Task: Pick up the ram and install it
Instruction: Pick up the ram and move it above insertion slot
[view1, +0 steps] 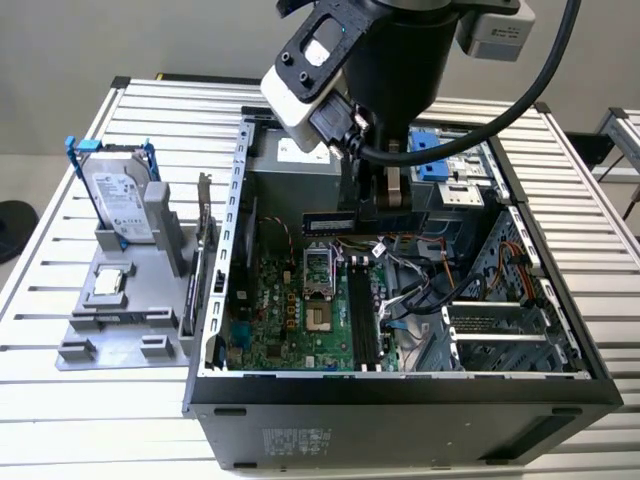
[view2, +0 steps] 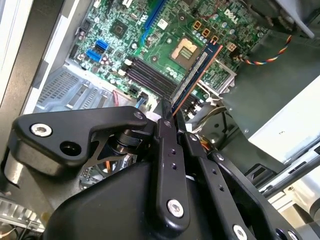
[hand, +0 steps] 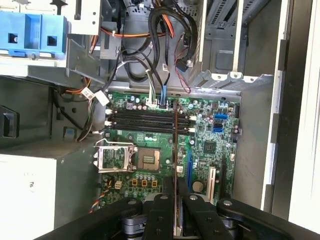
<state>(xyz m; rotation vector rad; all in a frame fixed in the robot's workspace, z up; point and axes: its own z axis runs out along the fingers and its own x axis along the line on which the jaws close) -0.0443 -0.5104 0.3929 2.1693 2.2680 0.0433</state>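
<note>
Second wrist view: the jaws pinch the ram (view2: 196, 77) above the motherboard (view2: 160, 50). In the exterior view it hangs at 12 o'clock of the memory slots (view1: 360, 320); skew could jam it.

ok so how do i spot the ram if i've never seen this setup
Start at the open computer case on the slatted table, where the black arm reaches in. Its tool grips the ram, a thin bluish stick held by one end above the motherboard. Unlike the black memory slots below, it hangs unseated.
</note>
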